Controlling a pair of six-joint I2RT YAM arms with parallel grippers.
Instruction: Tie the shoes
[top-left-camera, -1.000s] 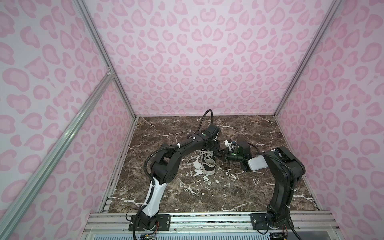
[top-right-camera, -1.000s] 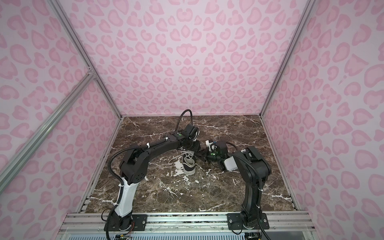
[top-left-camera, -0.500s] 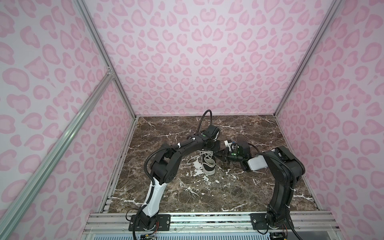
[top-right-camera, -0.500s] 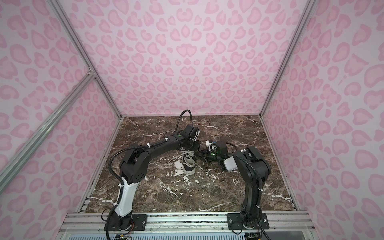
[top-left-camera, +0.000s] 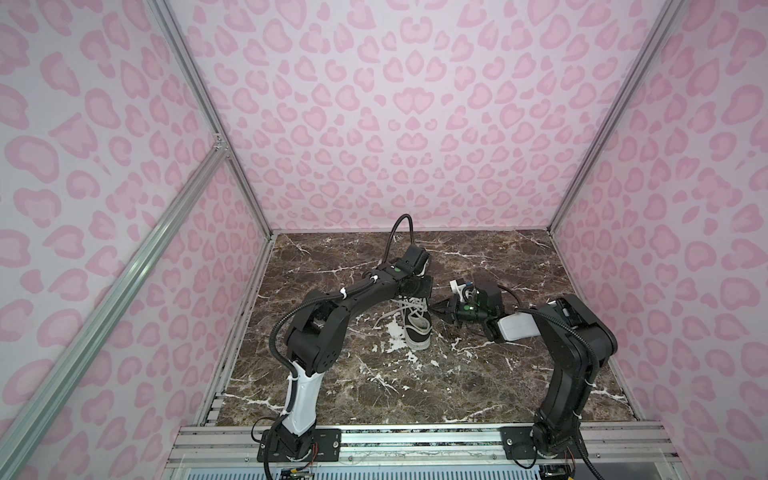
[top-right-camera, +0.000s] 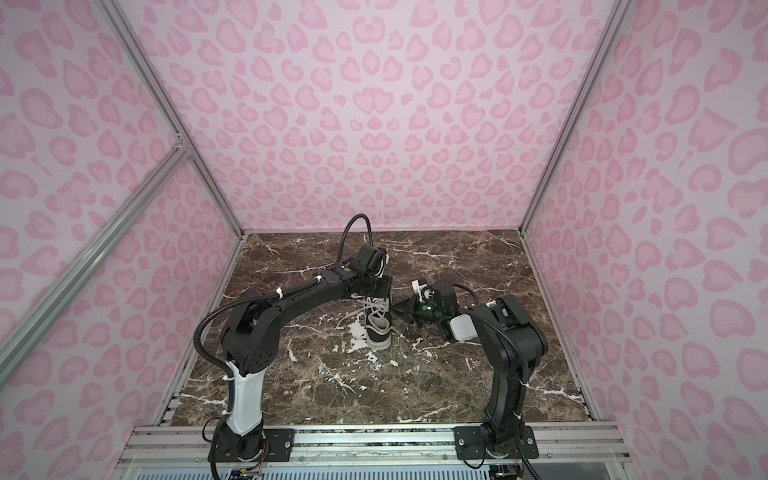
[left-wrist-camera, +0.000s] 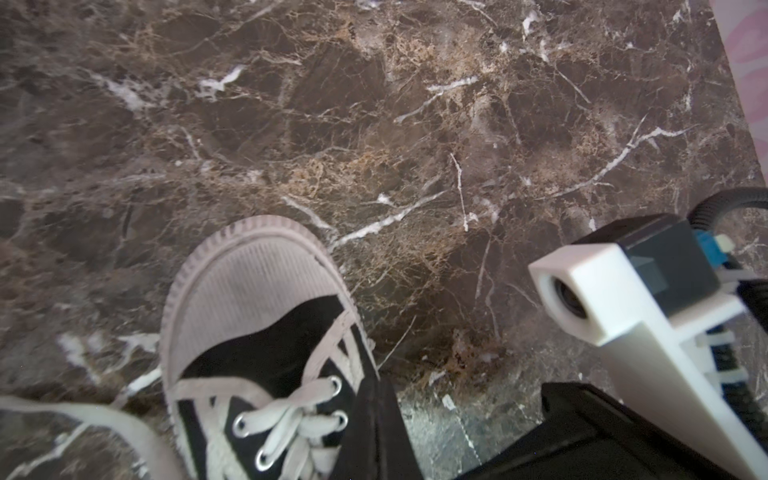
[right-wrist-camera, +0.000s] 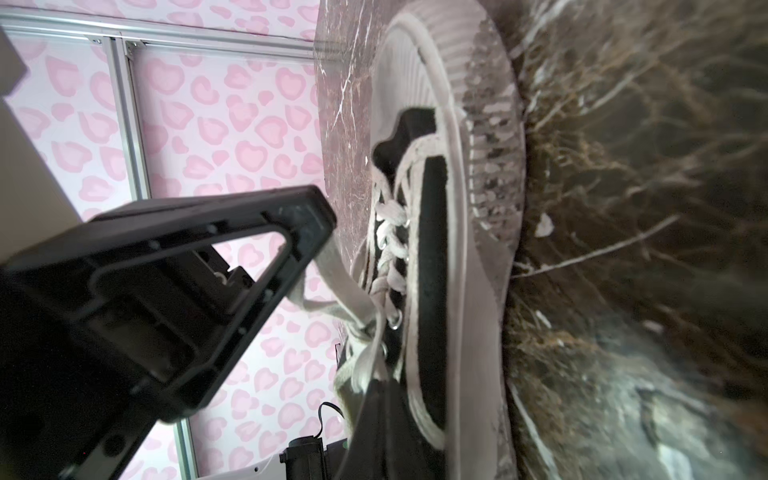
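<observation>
One black sneaker, the shoes (top-left-camera: 417, 328) (top-right-camera: 379, 330), stands mid-table with its white toe cap (left-wrist-camera: 249, 282) toward the back wall. My left gripper (top-left-camera: 415, 300) (left-wrist-camera: 376, 378) hangs over the laced part, shut. In the right wrist view an off-white lace (right-wrist-camera: 332, 266) runs taut from its fingers (right-wrist-camera: 303, 224) to the crossing above the eyelets. My right gripper (top-left-camera: 434, 309) (right-wrist-camera: 376, 388) points in from the shoe's right side, shut on another lace strand (right-wrist-camera: 365, 357). A loose lace end (top-left-camera: 384, 322) (left-wrist-camera: 83, 415) trails on the table left of the shoe.
The brown marble table (top-left-camera: 478, 374) is boxed in by pink patterned walls with aluminium posts (top-left-camera: 249, 195). A metal rail (top-left-camera: 415, 440) carries both arm bases at the front. The right wrist's white camera housing (left-wrist-camera: 602, 291) sits close beside my left gripper.
My left gripper has shut over the shoe's laces. Both arms and the shoe have barely shifted, and the right gripper stays shut.
</observation>
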